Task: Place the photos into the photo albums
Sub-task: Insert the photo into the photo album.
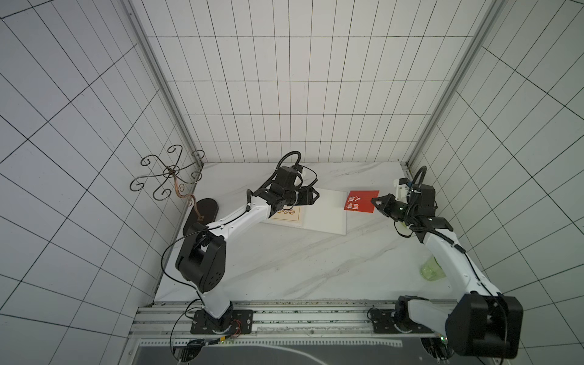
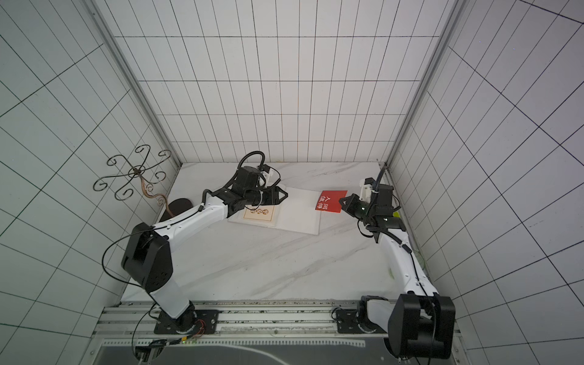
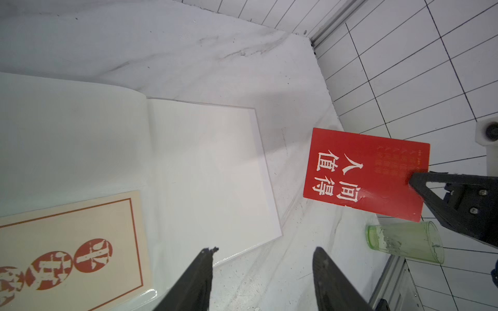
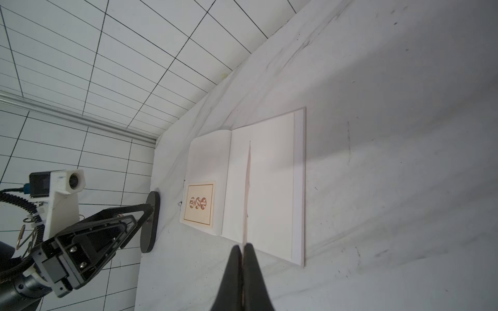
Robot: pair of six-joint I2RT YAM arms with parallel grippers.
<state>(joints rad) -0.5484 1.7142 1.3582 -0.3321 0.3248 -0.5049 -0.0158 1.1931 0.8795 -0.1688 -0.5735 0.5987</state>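
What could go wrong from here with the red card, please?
The right tool pinches the red card only near one edge, so it may pivot or slip. The open left tool hangs over the album, so the tools might bump. The right arm could knock the cup standing beside it.

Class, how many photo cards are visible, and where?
2. A cream card lies on the open album; a red card is held by the right gripper. Others may be hidden.

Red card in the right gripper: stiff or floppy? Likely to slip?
Probably fairly stiff: the red card juts out flat from the right gripper, pinched only at one edge. Likely very light: edge-on it is a thin line. Glossy face, so it might pivot.
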